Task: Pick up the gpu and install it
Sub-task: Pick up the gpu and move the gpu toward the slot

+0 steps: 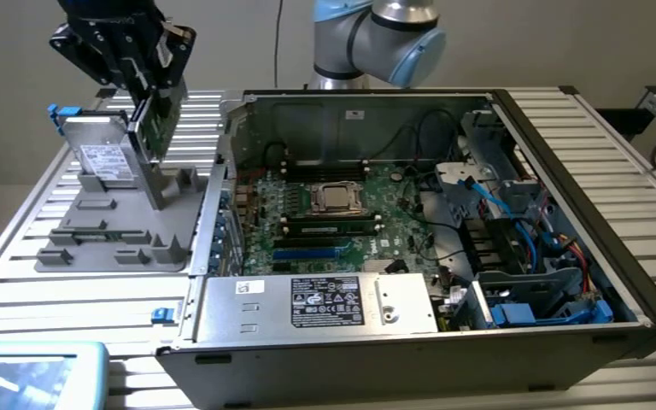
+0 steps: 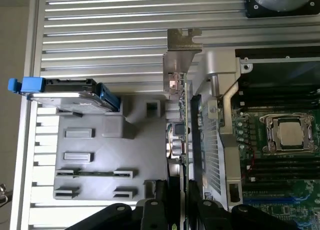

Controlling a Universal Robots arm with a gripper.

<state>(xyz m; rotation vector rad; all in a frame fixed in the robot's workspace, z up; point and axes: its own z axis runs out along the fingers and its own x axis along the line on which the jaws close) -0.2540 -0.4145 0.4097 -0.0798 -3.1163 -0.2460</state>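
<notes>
Open computer case [image 1: 419, 369], gray tray [image 1: 134, 224]

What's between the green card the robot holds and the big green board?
The computer case's metal side wall stands between the gpu and the motherboard; the wrist view shows it.

The gpu [image 1: 157, 124] is green with a silver bracket [image 2: 179, 55], the hand [image 2: 180, 210] black, the tray [image 1: 100, 248] grey, the motherboard [image 1: 305, 218] green.

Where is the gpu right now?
The gpu hangs in the hand at the exterior view's left, above the grey tray, beside the silver drive.
</notes>
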